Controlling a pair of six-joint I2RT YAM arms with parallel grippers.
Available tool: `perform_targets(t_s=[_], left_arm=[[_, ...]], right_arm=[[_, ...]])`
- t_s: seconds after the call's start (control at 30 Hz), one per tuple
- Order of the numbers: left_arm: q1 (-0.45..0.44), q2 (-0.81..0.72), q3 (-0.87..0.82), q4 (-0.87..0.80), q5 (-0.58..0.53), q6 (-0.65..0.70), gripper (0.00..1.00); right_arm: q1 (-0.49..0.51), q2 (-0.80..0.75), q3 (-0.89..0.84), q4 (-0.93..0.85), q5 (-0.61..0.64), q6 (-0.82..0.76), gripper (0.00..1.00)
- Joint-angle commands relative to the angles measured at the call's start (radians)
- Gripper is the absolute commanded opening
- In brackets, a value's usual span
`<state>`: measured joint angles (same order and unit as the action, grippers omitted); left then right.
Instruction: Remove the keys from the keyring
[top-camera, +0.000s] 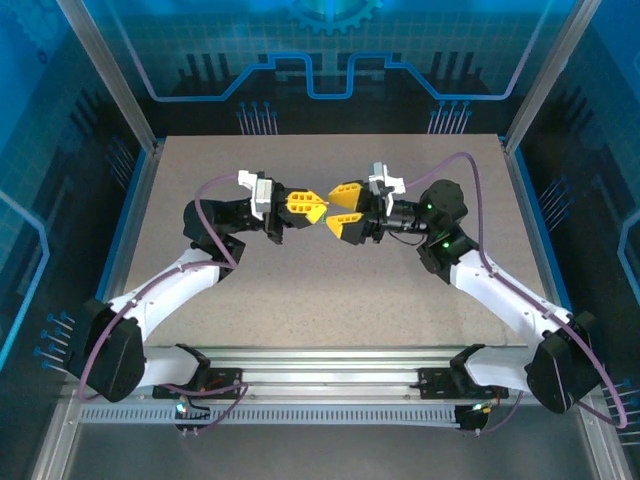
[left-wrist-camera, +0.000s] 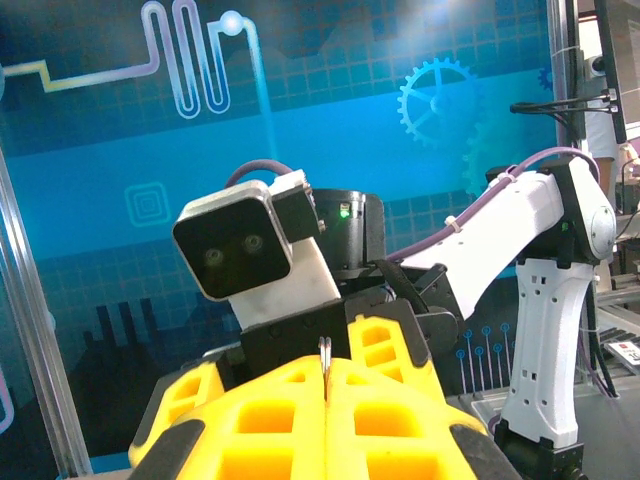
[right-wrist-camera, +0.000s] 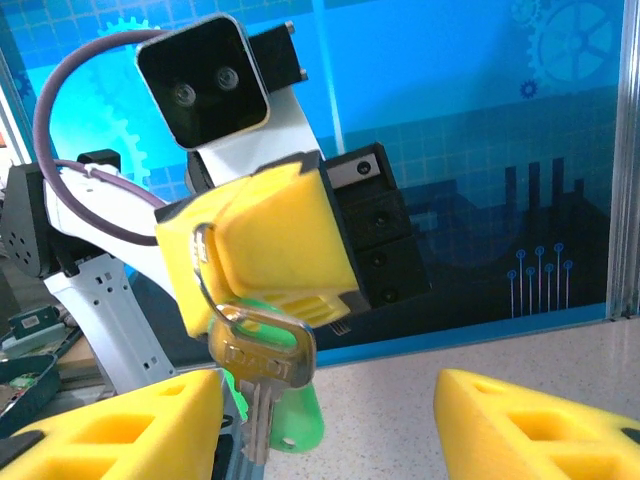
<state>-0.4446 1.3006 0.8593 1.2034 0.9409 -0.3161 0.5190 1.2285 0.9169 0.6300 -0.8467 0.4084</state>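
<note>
My left gripper (top-camera: 318, 211) is shut on the keyring (right-wrist-camera: 201, 268), a thin steel loop whose edge pokes up between its yellow fingers (left-wrist-camera: 325, 362). From the ring hangs a silver key (right-wrist-camera: 260, 372), blade down, with a green plastic tag (right-wrist-camera: 297, 415) behind it. My right gripper (top-camera: 335, 209) faces the left one, open, its two yellow fingers (right-wrist-camera: 118, 427) spread wide. The silver key hangs just beside the left of these fingers and is not clamped. The table surface lies below the hanging key.
Both arms meet above the middle of the speckled grey table (top-camera: 330, 300). Blue printed walls with aluminium posts (top-camera: 133, 100) enclose the back and sides. A metal rail (top-camera: 330, 358) runs along the near edge between the arm bases.
</note>
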Motion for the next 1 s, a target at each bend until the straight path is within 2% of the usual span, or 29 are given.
perform_targets(t_s=[0.0,0.17,0.37,0.5,0.63,0.7,0.8,0.87,0.97], left_arm=[[-0.006,-0.011,-0.021,0.044,0.013,-0.002,0.0],[-0.006,-0.006,-0.026,0.05,0.013,0.0,0.0],[-0.006,-0.009,-0.031,0.057,-0.003,0.008,0.0],[-0.005,-0.015,-0.038,0.063,-0.011,0.007,0.0],[-0.003,-0.026,-0.041,0.058,-0.011,0.009,0.0],[0.0,-0.028,-0.046,0.065,-0.017,0.002,0.0],[0.004,-0.032,-0.049,0.065,-0.017,0.001,0.0],[0.004,-0.032,-0.049,0.066,-0.018,0.001,0.0],[0.004,-0.034,-0.05,0.069,-0.022,-0.001,0.0]], right_arm=[[0.017,0.009,0.028,0.042,-0.005,0.008,0.59],[0.028,0.012,0.025,0.076,0.007,0.031,0.59],[0.05,0.019,0.048,0.003,0.037,-0.015,0.56],[0.052,0.012,0.04,-0.012,0.06,-0.024,0.47],[0.043,0.002,0.032,-0.019,0.067,-0.021,0.43],[0.033,-0.005,0.02,0.005,0.062,-0.004,0.44],[0.029,-0.015,0.009,0.006,0.067,-0.002,0.52],[0.027,-0.017,0.009,-0.003,0.061,-0.007,0.48],[0.029,-0.019,0.005,-0.005,0.051,-0.003,0.51]])
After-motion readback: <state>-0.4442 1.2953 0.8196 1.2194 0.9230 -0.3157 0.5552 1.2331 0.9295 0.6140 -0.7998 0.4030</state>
